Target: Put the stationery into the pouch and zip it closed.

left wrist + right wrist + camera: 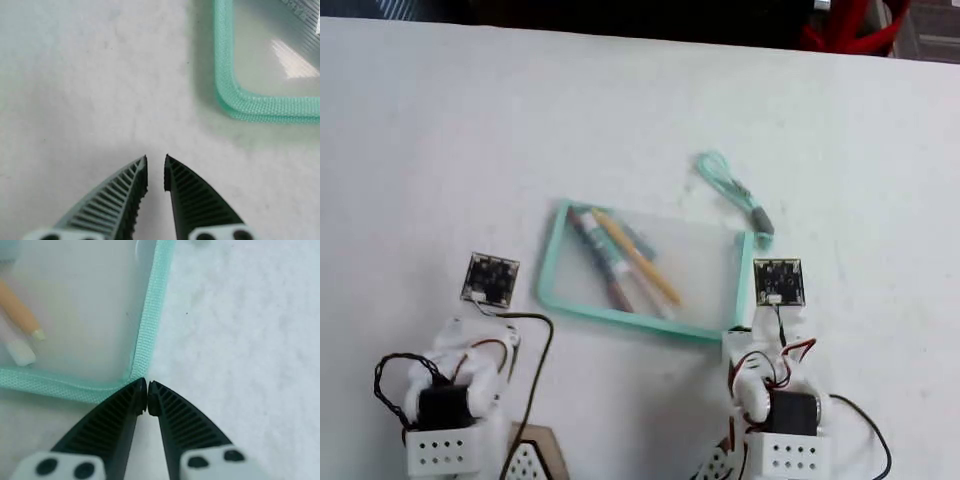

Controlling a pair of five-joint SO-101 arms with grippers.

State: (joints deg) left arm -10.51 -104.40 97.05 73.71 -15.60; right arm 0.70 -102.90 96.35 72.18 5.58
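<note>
Two grippers sit at the near side of the pouch [548, 272], the clear, teal-edged case we take as our landmark. The left gripper [155, 163] hangs over bare table [75, 75] just off the pouch's near left corner, its fingers a narrow slit apart and holding nothing. The right gripper [147, 390] is at the pouch's near right corner, fingers pressed together with the tips against the teal binding. We cannot tell whether any fabric is caught between them. Inside the pouch lies the stationery [620, 268]: an orange pen [635, 258] and a darker pen [600, 262] beside it, both slanting from the far left corner toward the near edge. We therefore judge the loading done and the zip to be the step in hand, though we cannot make out how far the zip is drawn. Past the pouch's far right corner a teal cord [720, 180] with a grey end piece [760, 218] trails away over the table. As we see it, the main risk is sliding. Nothing pins the pouch down, so a pull along its edge may drag the whole case instead of running the zip. A pinch on the corner binding alone could also lift that corner and roll the pens toward any opening left. The loose cord may snag a finger reaching past it.
</note>
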